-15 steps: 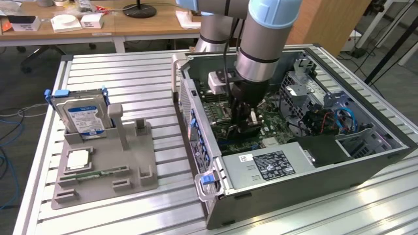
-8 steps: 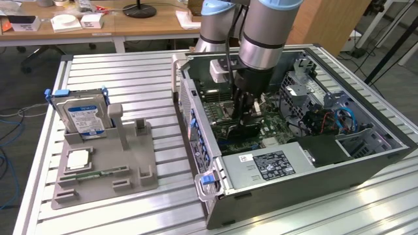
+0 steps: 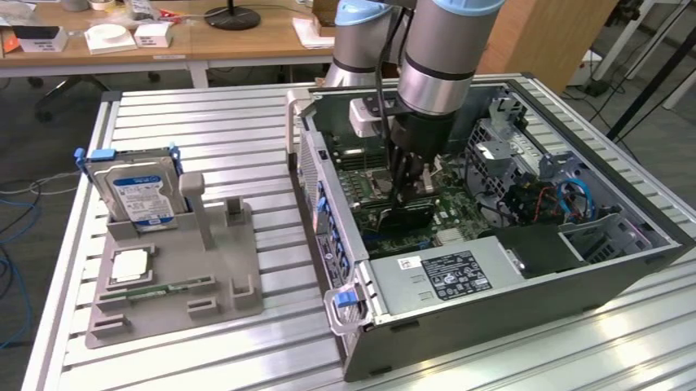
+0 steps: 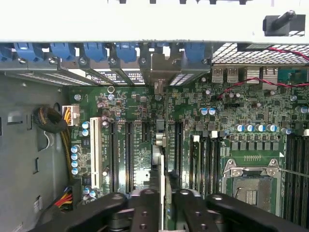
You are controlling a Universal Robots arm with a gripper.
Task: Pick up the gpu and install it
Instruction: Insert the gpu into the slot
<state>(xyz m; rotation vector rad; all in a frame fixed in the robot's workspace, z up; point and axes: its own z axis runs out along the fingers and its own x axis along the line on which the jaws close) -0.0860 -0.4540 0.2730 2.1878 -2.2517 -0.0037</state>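
The gpu (image 3: 409,215) is a thin dark card standing on edge inside the open computer case (image 3: 315,175), down at the green motherboard (image 3: 462,213). My gripper (image 3: 411,194) reaches straight down into the case and is closing on the card's top edge. In the wrist view the gpu (image 4: 160,159) appears edge-on, running between two black fingers (image 4: 144,209) of the gripper (image 4: 164,205) toward the rear slot brackets (image 4: 157,86). It lines up along one of the long expansion slots (image 4: 177,145). Whether it is fully seated I cannot tell.
A grey holder (image 3: 174,281) on the exterior view's left carries a blue-labelled hard drive (image 3: 136,191), a processor chip (image 3: 130,265) and a green memory stick (image 3: 163,287). Inside the case are the power supply (image 3: 446,273), blue cables (image 3: 566,199), the processor socket (image 4: 251,186) and a wire bundle (image 4: 50,118).
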